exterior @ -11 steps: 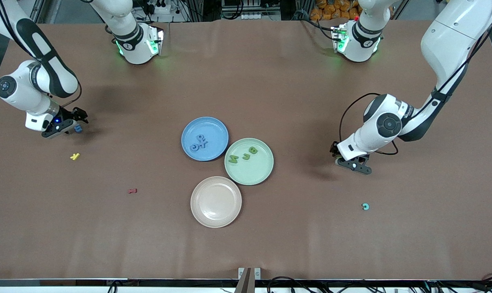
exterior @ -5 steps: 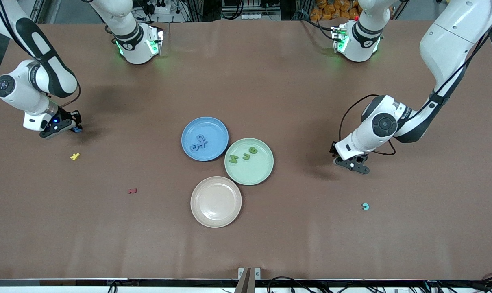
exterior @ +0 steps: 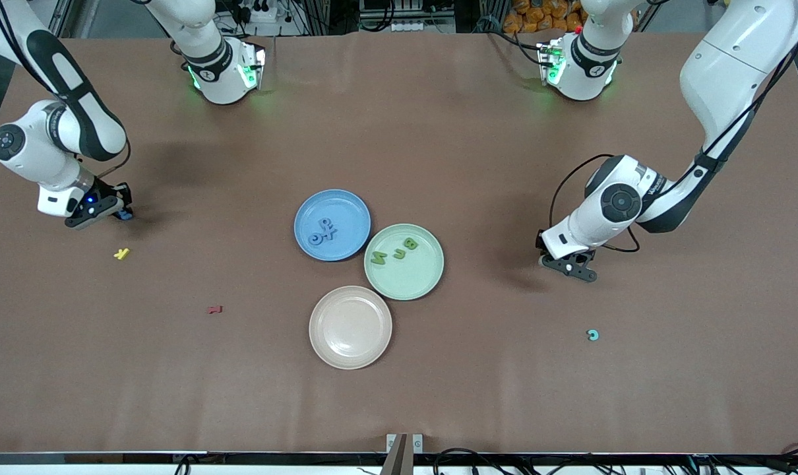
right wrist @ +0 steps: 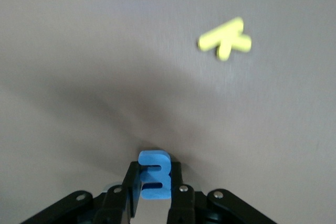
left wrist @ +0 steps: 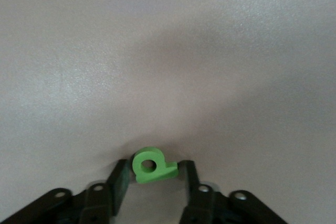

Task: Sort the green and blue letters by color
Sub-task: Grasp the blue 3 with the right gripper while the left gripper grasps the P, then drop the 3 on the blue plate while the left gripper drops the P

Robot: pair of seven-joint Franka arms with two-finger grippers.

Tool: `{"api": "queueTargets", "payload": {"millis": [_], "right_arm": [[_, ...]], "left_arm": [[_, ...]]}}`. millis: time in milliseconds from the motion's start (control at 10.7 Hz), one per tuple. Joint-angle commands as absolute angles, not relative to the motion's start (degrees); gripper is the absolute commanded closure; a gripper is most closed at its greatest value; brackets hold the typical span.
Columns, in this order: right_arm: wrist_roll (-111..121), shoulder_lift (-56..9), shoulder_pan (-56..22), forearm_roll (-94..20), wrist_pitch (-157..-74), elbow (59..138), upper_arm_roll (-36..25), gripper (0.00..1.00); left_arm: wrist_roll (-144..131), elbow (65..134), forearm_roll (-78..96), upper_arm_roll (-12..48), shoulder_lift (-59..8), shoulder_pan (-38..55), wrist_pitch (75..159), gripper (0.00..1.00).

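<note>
A: Report the right gripper (right wrist: 152, 190).

B: It is low at the right arm's end of the counter (exterior: 399, 119), fingers clamped together on a blue letter piece (right wrist: 154, 181) — the piece lies flat between them. A yellow letter (exterior: 121, 253) lies on the counter close by, nearer the front camera.

A: And the left gripper (left wrist: 153, 188)?

B: It is down at the left arm's end of the counter. A green letter piece (left wrist: 151, 165) sits between its fingers; whether they press it or stand just off its sides cannot be told.

A: Location of the sorted pieces?

B: Mid-counter. The blue plate (exterior: 332, 224) carries blue pieces (exterior: 322, 232); the green plate (exterior: 404, 262) just beside it carries three green pieces (exterior: 394, 251). A beige plate (exterior: 350, 327) lies nearer the camera, touching or almost touching the green one.

A: Loose items?

B: A dark red letter (exterior: 215, 309) toward the right arm's end, and a teal ring-shaped piece (exterior: 593, 335) toward the left arm's end — both flat on the counter.
</note>
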State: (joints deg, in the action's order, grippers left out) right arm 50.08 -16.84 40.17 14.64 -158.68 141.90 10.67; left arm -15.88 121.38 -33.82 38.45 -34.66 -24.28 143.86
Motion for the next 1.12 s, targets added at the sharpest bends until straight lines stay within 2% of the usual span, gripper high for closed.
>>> {"api": "queueTargets", "payload": {"millis": [0,187,468,655,1029], "right_arm": [[43.8,-17.1,33.7,14.8,-156.8,138.6,11.4,1.0],[39.0,-17.0,29.0,14.5,-151.6,134.9,11.8,1.0],[33.0,-17.0,22.5,8.5,-141.9,128.0,14.0,1.0],[29.1,-16.9,18.6,7.1,-133.8,123.2,14.2,1.0],[18.4,-16.1,9.9,2.5,-123.2,116.2,14.3,1.0]], "left_arm": [[-18.2,121.3,-36.3,38.8,-35.1,-24.4,144.5,0.61],[-18.6,121.2,-36.3,38.8,-34.9,-24.4,144.3,0.67],[-21.2,120.4,-35.3,40.0,-33.6,-24.5,144.1,0.67],[-28.0,119.3,-33.6,45.1,-33.8,-23.7,143.9,0.67],[-41.9,113.1,-30.3,45.4,-34.2,-11.0,143.9,0.66]]}}
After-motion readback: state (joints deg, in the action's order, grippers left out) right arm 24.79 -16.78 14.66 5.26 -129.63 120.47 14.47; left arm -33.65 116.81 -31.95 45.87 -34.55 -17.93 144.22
